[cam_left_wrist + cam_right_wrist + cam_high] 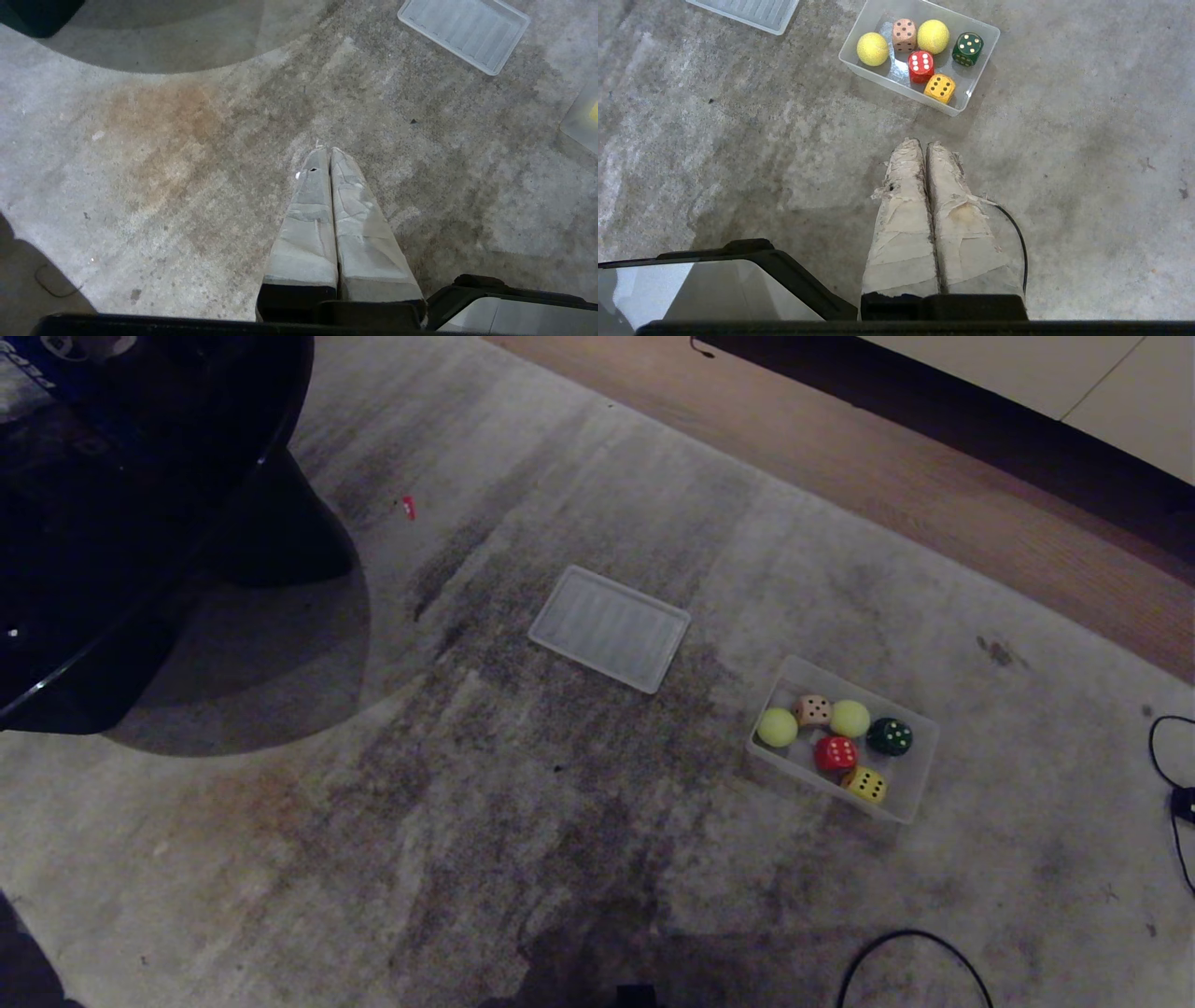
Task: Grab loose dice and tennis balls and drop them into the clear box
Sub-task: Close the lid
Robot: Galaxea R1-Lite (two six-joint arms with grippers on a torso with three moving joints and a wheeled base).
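We saw all four dice (920, 66) and both tennis balls (933, 36) inside clear box (910, 798) on carpet. Left pincer (329, 150), right pincer (923, 143) pressed together, empty. Risk: base or pincer nudging box, spilling contents; nearby black cable (910, 952) snagging.

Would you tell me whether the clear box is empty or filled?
Filled: the clear box holds four dice and two tennis balls.

- Head view looks steeply down from high above the carpet (467, 859).
- Each wrist view looks down past its gripper, nearer the carpet.
- All three share the ribbed panel (610, 627) and the clear box (910, 793).
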